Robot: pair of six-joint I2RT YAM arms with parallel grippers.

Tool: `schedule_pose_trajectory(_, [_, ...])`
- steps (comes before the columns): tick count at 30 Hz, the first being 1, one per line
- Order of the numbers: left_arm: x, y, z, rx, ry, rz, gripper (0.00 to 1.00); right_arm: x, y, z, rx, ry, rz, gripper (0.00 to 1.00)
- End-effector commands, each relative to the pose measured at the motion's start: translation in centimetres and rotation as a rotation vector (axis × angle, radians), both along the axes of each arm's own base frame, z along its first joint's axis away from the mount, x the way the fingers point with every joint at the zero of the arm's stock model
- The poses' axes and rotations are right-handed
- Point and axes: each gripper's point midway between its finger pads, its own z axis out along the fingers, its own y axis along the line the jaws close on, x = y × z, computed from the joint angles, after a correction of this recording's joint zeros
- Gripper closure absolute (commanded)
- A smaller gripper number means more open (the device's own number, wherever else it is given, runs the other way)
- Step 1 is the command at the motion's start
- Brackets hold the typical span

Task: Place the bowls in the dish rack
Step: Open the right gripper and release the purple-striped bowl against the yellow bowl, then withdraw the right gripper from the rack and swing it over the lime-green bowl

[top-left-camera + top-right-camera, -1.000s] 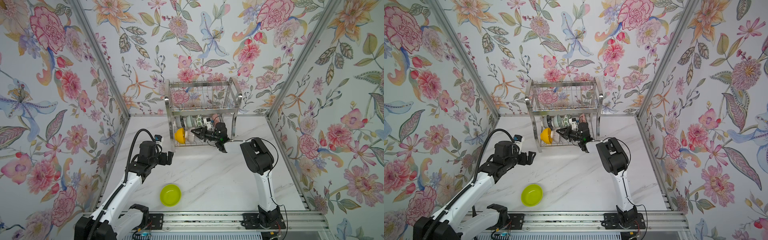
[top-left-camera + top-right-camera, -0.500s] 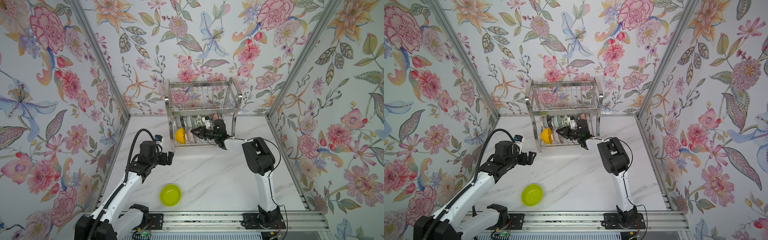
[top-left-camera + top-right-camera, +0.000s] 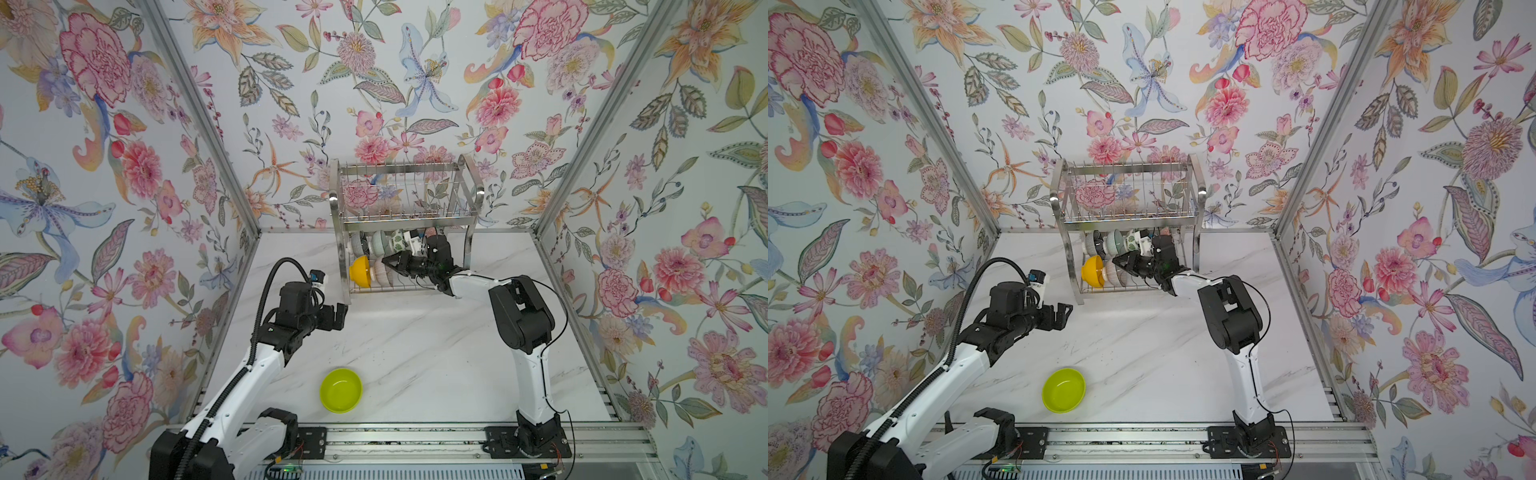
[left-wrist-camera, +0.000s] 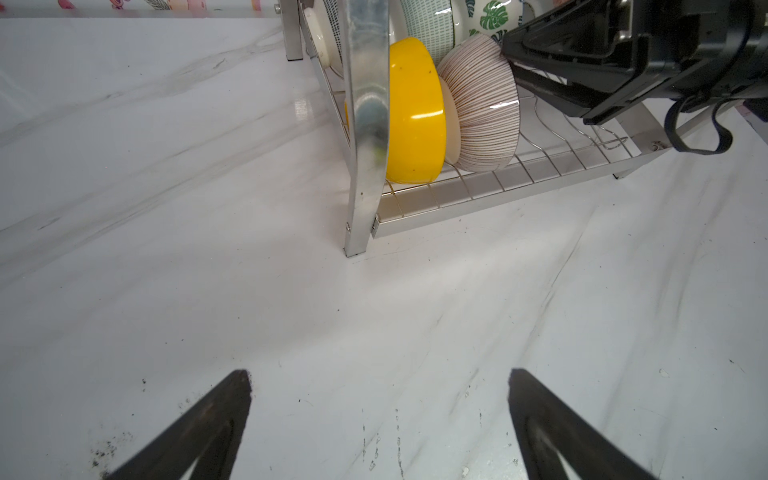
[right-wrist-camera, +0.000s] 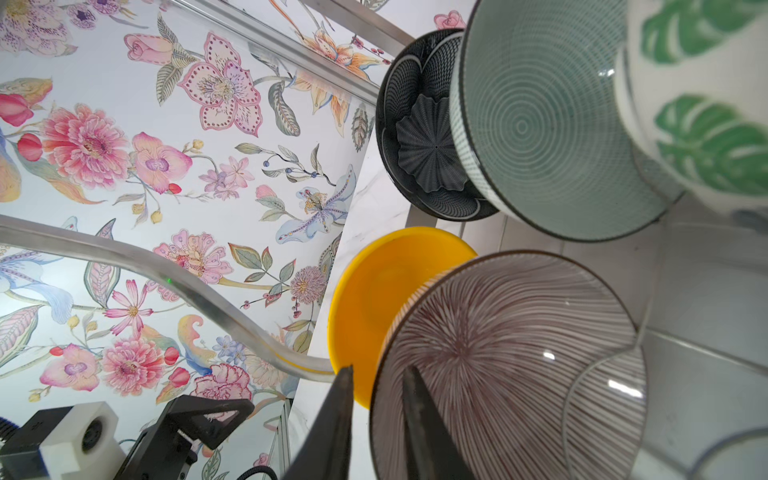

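Right pincer (image 5: 379, 370) slightly parted astride ribbed bowl (image 5: 498, 353) rim, left pincer (image 4: 379, 371) wide, empty

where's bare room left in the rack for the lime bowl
Bare: the upper tier of the rack, and its lower front slots between the ribbed bowl and the right post, though the right hand reaches in there. Crowded: the lower left end, yellow bowl back to the leaf bowl.
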Motion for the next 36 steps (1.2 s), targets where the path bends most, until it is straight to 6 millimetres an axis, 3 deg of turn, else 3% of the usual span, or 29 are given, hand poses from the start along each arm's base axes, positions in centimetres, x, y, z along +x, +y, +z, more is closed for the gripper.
schedule_pose_trajectory(1, [0.2, 0.4, 0.0, 0.017, -0.011, 0.009, 0.01, -0.3, -0.4, 2.8, -0.008, -0.084, -0.018, 0.76])
schedule_pose_trajectory(30, [0.2, 0.7, -0.1, 0.024, -0.002, 0.022, 0.01, -3.5, -3.3, 3.6, -0.298, -0.301, -0.081, 0.66])
schedule_pose_trajectory(31, [0.2, 0.7, 0.0, 0.023, -0.004, 0.023, 0.01, -4.6, -2.2, 3.8, -0.297, -0.311, -0.057, 0.66])
schedule_pose_trajectory(36, [0.2, 0.7, -0.1, 0.022, -0.002, 0.024, 0.01, -6.0, -2.3, 4.1, -0.329, -0.344, -0.042, 0.65])
